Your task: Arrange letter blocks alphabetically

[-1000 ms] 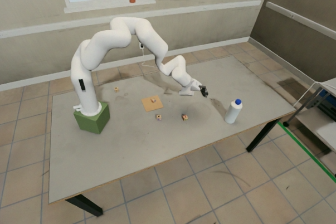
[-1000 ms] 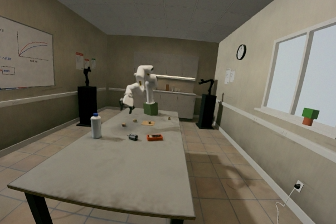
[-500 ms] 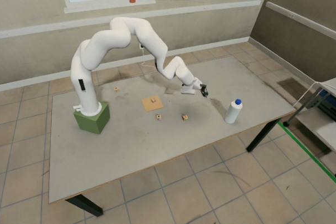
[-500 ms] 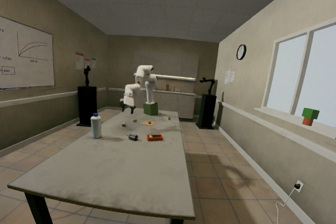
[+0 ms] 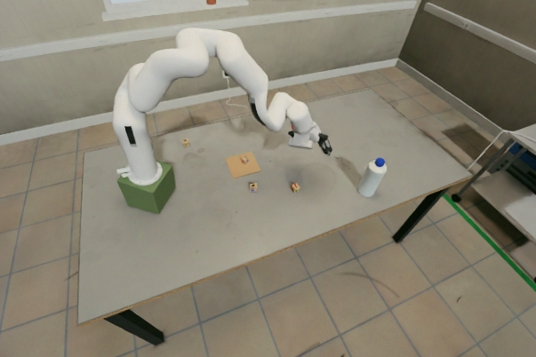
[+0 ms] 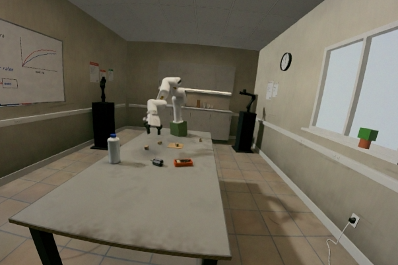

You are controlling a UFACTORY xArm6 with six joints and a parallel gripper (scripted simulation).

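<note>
A tan mat (image 5: 243,164) lies mid-table and also shows in the exterior view (image 6: 175,145). One small wooden block (image 5: 244,158) sits on it. Two more blocks (image 5: 252,186) (image 5: 295,186) lie on the table just in front of the mat. A fourth block (image 5: 186,142) lies apart, nearer the green base. The letters are too small to read. My gripper (image 6: 152,128) is open and empty. It hangs above the table to the right of the mat in the top view (image 5: 308,143), clear of all the blocks.
A white bottle with a blue cap (image 5: 372,178) stands near the table's right front edge. A small black object (image 5: 325,144) lies by the gripper. An orange device (image 6: 183,162) lies beside it, mostly hidden behind the gripper in the top view. The arm stands on a green base (image 5: 148,188).
</note>
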